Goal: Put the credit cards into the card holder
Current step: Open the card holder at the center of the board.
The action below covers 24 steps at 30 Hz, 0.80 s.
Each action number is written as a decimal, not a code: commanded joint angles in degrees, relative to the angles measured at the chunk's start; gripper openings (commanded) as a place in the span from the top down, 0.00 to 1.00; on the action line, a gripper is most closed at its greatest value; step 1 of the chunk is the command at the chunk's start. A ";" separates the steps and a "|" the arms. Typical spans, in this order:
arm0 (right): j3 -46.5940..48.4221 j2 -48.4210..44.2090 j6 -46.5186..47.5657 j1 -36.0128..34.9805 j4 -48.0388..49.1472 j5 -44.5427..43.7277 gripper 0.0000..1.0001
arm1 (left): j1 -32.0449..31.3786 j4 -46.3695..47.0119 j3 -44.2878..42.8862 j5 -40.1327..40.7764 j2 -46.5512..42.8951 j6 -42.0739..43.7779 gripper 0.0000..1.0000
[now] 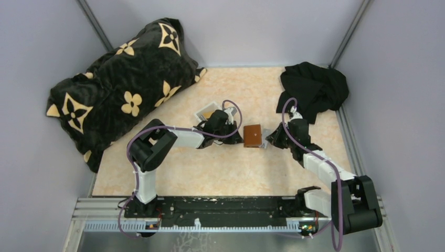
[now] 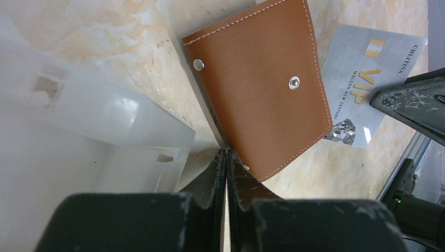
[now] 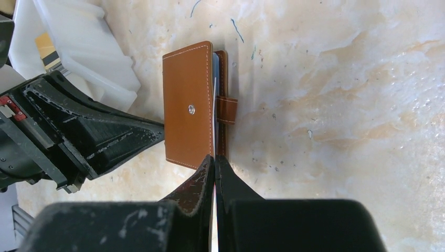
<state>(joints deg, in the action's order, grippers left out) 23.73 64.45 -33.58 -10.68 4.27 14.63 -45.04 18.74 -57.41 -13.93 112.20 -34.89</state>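
The brown leather card holder (image 1: 253,136) lies partly open on the table between my two grippers. A silver card (image 2: 362,79) marked VIP sticks out from under its top flap. My right gripper (image 3: 215,157) is shut on that card, seen edge-on as a thin white line (image 3: 215,86) running between the holder's flaps (image 3: 189,105). My left gripper (image 2: 226,153) has its jaws together, with the tips against the near corner of the holder (image 2: 262,89). A gold card (image 1: 209,112) lies in the white tray.
The white plastic tray (image 1: 202,112) stands just behind my left gripper (image 1: 234,137), close to the holder. A black patterned pillow (image 1: 126,79) fills the far left. A black cloth (image 1: 315,89) lies at the far right, behind my right gripper (image 1: 270,138).
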 commanded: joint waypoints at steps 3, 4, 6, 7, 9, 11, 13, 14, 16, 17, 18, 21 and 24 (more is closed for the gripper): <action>3.80 -2.05 0.54 0.34 1.36 0.18 1.00 | -0.57 -2.28 -1.39 0.27 1.54 0.87 0.93; 3.89 -2.09 0.47 0.32 1.35 0.29 1.00 | -0.51 -2.37 -1.47 0.25 1.56 0.87 0.93; 4.01 -1.99 0.45 0.31 1.42 0.50 1.00 | -0.55 -2.55 -1.55 0.27 1.47 0.97 0.93; 4.09 -1.95 0.39 0.33 1.37 0.53 1.00 | -0.58 -2.57 -1.57 0.34 1.44 0.97 0.93; 4.20 -1.96 0.42 0.36 1.23 0.51 1.00 | -0.54 -2.66 -1.63 0.29 1.45 1.00 0.93; 4.41 -2.03 0.52 0.33 0.93 0.52 1.00 | -0.58 -2.74 -1.66 0.31 1.47 1.06 0.94; 4.53 -2.30 0.62 0.42 0.60 0.46 1.00 | -0.57 -2.75 -1.66 0.35 1.51 1.00 0.94; 4.57 -2.39 0.67 0.36 0.45 0.40 1.00 | -0.51 -2.70 -1.66 0.29 1.50 1.03 0.94; 4.73 -2.53 0.71 0.36 0.17 0.45 1.00 | -0.56 -2.82 -1.70 0.29 1.53 1.01 0.94; 4.75 -2.63 0.78 0.38 0.13 0.45 1.00 | -0.58 -2.83 -1.74 0.28 1.56 1.05 0.94; 4.79 -2.60 0.75 0.38 0.12 0.55 1.00 | -0.56 -2.83 -1.74 0.30 1.61 1.06 0.94; 4.71 -2.54 0.75 0.36 0.20 0.64 1.00 | -0.55 -2.83 -1.74 0.24 1.60 1.06 0.95; 4.69 -2.44 0.75 0.39 0.30 0.77 1.00 | -0.58 -2.83 -1.68 0.25 1.69 1.05 0.95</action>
<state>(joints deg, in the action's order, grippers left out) 25.63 63.48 -33.47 -10.68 3.09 14.68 -45.04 17.47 -58.06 -13.93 112.25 -34.85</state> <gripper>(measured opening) 0.009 0.057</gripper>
